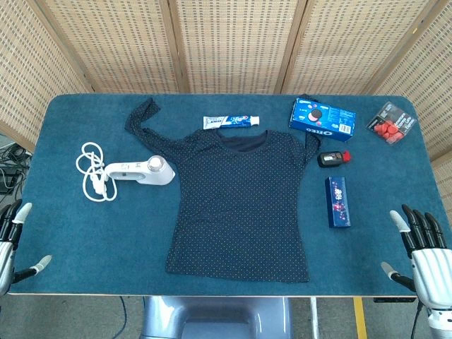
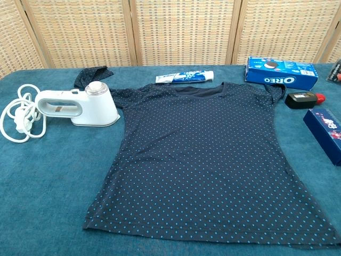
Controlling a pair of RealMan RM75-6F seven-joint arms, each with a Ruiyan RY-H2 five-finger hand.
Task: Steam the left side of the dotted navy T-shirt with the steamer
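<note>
The dotted navy T-shirt point(image 1: 240, 205) point(image 2: 205, 160) lies flat in the middle of the blue table, neck towards the back, one sleeve stretched to the back left. The white steamer point(image 1: 141, 170) point(image 2: 80, 105) stands upright just left of the shirt, its coiled white cord point(image 1: 92, 173) point(image 2: 18, 114) further left. My left hand point(image 1: 13, 244) hangs open at the table's front left corner, far from the steamer. My right hand point(image 1: 424, 251) is open at the front right corner, holding nothing. Neither hand shows in the chest view.
Behind the shirt's collar lies a toothpaste tube point(image 1: 231, 122) point(image 2: 185, 78). An Oreo box point(image 1: 321, 117) point(image 2: 281, 72), a small black-and-red item point(image 1: 333, 158) point(image 2: 303, 99), a dark blue box point(image 1: 337, 202) point(image 2: 326, 130) and a pack of red pieces point(image 1: 390, 124) sit to the right.
</note>
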